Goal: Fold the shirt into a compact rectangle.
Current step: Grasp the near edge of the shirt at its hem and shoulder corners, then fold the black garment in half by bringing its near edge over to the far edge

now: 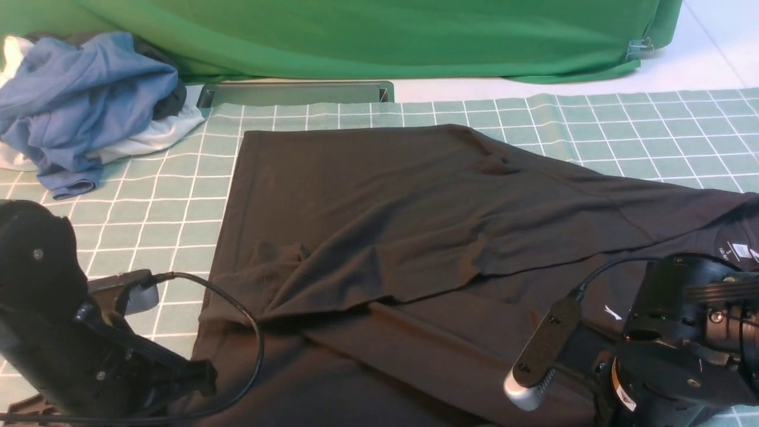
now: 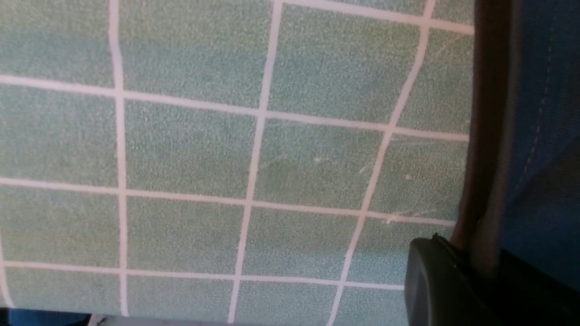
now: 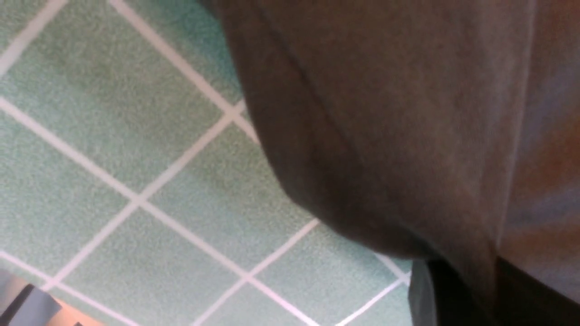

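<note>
The black shirt lies spread across the green grid mat, with one layer folded over its middle in loose wrinkles. Its white neck label shows at the right edge. My left gripper sits low at the shirt's near left corner. In the left wrist view that gripper is shut on the shirt's hem, beside one dark finger. My right arm is at the near right, by the collar. In the right wrist view the right gripper is shut on a drooping fold of the shirt.
A pile of blue and white garments lies at the back left on the mat. A big bright green cloth hangs along the back. A grey metal slot sits in front of it.
</note>
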You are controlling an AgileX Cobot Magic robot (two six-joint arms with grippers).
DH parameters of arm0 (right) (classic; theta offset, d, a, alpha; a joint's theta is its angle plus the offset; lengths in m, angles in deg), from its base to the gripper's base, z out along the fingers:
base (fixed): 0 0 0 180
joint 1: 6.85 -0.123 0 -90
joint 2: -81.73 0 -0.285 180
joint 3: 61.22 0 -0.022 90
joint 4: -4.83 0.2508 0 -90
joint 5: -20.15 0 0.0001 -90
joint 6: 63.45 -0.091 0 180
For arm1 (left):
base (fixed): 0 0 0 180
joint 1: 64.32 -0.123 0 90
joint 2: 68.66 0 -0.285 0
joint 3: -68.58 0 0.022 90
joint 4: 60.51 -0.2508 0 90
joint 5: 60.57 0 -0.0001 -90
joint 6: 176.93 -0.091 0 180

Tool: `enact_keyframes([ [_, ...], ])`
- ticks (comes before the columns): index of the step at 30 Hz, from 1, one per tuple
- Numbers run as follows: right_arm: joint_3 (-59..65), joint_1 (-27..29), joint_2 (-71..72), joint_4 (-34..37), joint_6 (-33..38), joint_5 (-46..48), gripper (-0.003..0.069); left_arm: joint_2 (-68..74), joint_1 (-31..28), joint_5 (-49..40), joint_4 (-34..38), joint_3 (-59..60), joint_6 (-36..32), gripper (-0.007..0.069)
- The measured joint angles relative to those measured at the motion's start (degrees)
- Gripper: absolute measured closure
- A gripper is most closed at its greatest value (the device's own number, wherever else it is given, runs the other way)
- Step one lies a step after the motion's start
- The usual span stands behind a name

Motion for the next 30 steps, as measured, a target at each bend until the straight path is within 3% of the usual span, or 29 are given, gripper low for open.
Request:
enact_keyframes([
  [6, -5.6, 1.2, 0.0, -0.2, 0.9, 2.5, 0.0598, 0.1, 0.0, -0.5, -0.5, -4.3, 0.0, 0.0605],
  [14, -16.7, 11.0, -3.0, -0.2, 2.9, 0.3, 0.0598, 4.8, 0.0, -0.7, -1.0, -19.0, 0.3, 0.0605],
  [22, -26.1, 18.8, -11.0, -0.2, 3.5, -7.1, 0.0598, 21.3, -0.5, 1.1, -1.0, -35.9, 0.4, 0.0605],
  [30, -38.6, 24.1, -21.9, -0.2, 3.5, -12.8, 0.0598, 39.2, -7.6, -3.2, 3.0, -58.5, 0.4, 0.0605],
])
